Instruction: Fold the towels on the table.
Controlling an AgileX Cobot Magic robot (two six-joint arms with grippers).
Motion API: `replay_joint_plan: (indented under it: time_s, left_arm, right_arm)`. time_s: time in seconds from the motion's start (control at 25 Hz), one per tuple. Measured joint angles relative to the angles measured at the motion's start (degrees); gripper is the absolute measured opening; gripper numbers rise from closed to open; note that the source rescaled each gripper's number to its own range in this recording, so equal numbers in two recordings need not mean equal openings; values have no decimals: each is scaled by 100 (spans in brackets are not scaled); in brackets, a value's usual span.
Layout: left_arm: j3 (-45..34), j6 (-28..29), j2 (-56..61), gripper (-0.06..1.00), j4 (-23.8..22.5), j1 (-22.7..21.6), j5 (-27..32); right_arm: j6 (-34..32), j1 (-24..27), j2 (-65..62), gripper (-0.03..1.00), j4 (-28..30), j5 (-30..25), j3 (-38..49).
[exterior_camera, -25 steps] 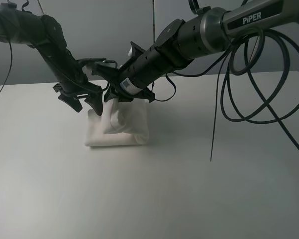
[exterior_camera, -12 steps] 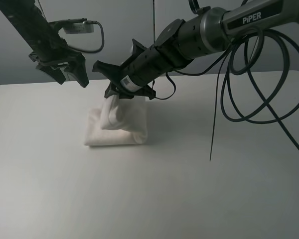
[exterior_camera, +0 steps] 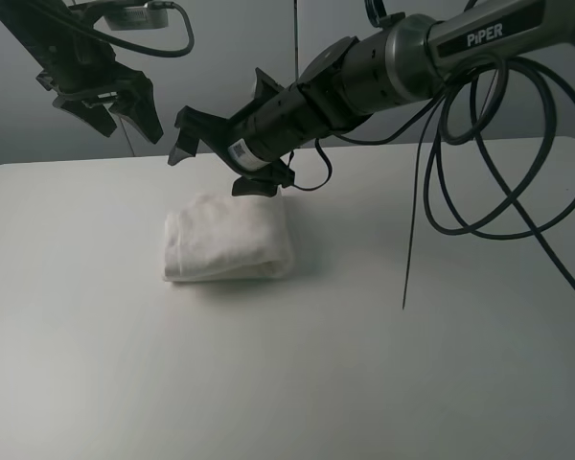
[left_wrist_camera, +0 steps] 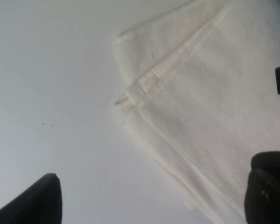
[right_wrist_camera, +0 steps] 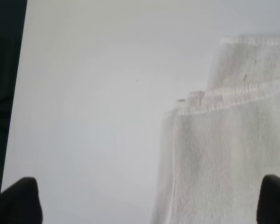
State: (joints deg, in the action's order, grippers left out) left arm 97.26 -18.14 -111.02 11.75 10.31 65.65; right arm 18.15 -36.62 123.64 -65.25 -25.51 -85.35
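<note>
The white towel [exterior_camera: 226,240] lies folded in a thick rectangular bundle on the white table [exterior_camera: 412,364], left of centre. My left gripper [exterior_camera: 126,113] hangs open and empty, high above and to the left of the towel. My right gripper [exterior_camera: 218,161] is open and empty, just above the towel's far edge and not touching it. The left wrist view shows the towel's stitched corner [left_wrist_camera: 200,107] between the open fingertips [left_wrist_camera: 37,200]. The right wrist view shows layered hemmed edges of the towel [right_wrist_camera: 224,154], with the gripper [right_wrist_camera: 147,205] open. The dark label is not visible.
Thick black cables [exterior_camera: 460,192] loop from the right arm over the table's right side, and a thin cable [exterior_camera: 407,259] hangs down to the surface. A grey wall stands behind the table's far edge [exterior_camera: 57,165].
My right gripper let go of the raised towel fold; the fold dropped flat onto the bundle. My left gripper rose up and away to the left.
</note>
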Motion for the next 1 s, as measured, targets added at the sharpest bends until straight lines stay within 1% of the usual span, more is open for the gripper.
replay_joint_plan:
  time_s: [0.08, 0.16, 0.28, 0.32, 0.44, 0.56, 0.64, 0.68, 0.76, 0.8, 0.88, 1.0]
  left_arm:
    - [0, 9, 0, 100, 0, 0, 26]
    - [0, 9, 0, 100, -13, 0, 89]
    - [0, 9, 40, 100, -152, 0, 249]
    - [0, 9, 63, 100, -230, 0, 282]
    - [0, 123, 309, 100, -487, 0, 318]
    - [0, 201, 766, 100, -725, 0, 361]
    - [0, 248, 1078, 100, -832, 0, 364]
    - [0, 258, 1238, 100, -870, 0, 378]
    - [0, 273, 1519, 100, -906, 0, 388]
    - [0, 272, 1659, 100, -906, 0, 388]
    - [-53, 351, 1942, 100, -906, 0, 388]
    - [-290, 418, 2377, 100, -906, 0, 402]
  right_arm:
    - [170, 0, 0, 100, 12, -77, 0]
    - [266, 0, -34, 100, 146, -145, 0]
    - [320, 0, -210, 100, 583, -171, 0]
    - [320, 0, -316, 100, 842, -181, 0]
    - [21, 0, -741, 100, 1873, -264, 0]
    - [-710, 0, -1278, 100, 3344, -429, 0]
    - [-1275, 0, -1654, 100, 4536, -657, 0]
    - [-1569, 0, -1861, 100, 5103, -841, 0]
    - [-2047, 0, -2276, 100, 5996, -1262, 0]
    - [-2182, 0, -2446, 100, 6365, -1442, 0]
    - [-2428, 0, -2841, 100, 6859, -1850, 0]
    - [-2655, 0, -3401, 100, 7370, -2243, 105]
